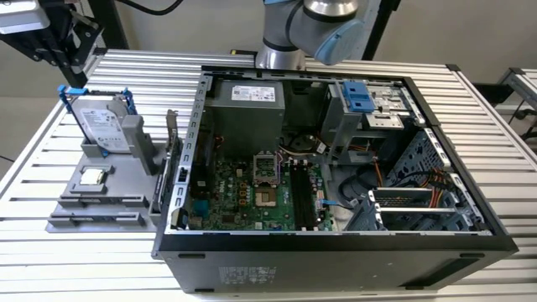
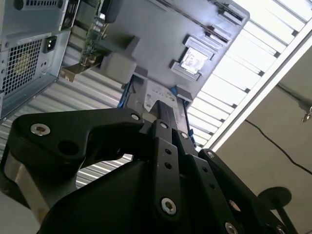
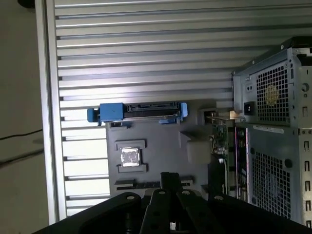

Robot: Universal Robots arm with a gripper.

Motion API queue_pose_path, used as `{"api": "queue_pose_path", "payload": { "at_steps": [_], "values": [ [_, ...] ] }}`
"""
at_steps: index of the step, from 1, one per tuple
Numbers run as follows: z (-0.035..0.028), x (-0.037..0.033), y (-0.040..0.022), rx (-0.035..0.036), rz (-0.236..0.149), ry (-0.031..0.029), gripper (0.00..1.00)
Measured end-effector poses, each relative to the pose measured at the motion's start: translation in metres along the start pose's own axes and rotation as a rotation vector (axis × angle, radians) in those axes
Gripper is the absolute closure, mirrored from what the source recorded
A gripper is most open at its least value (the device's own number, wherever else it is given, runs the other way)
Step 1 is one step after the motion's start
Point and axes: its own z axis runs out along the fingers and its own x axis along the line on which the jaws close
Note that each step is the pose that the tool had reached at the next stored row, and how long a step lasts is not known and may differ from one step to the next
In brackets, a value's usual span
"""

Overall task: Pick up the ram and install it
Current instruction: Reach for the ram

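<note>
The grey parts holder [image 1: 80, 189] lies on the table at the exterior view's left, beside the open computer case [image 1: 336, 245]. A long thin dark strip set on edge in the holder's long slot [image 1: 100, 201] [image 3: 134, 184] looks like the ram, though its colour is not clear. My gripper [image 3: 170, 176] [image 2: 164, 106] hangs high over the holder, shut, with nothing between its fingers. The motherboard's black slots [image 1: 300, 192] run across the case.
The holder also carries a silver hard drive in a blue bracket [image 1: 102, 126] [image 3: 141, 111] and a square processor chip [image 1: 92, 177] [image 3: 130, 157]. A green card with a metal bracket [image 1: 172, 141] [image 3: 220, 141] stands between holder and case. The slatted table [image 1: 50, 264] ends near the holder.
</note>
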Motion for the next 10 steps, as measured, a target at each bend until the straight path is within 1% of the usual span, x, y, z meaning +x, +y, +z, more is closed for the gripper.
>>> {"api": "queue_pose_path", "payload": {
  "at_steps": [2, 6, 8, 10],
  "values": [
    [0.0000, 0.0016, -0.0002, 0.0000, 0.000, 0.0000, 1.00],
    [-0.0001, 0.0017, -0.0002, 0.0000, 0.000, 0.0001, 1.00],
    [-0.0001, 0.0018, -0.0018, 0.0000, 0.000, 0.0001, 1.00],
    [-0.0003, 0.0014, -0.0053, 0.0000, 0.000, 0.0000, 1.00]
  ]
}}
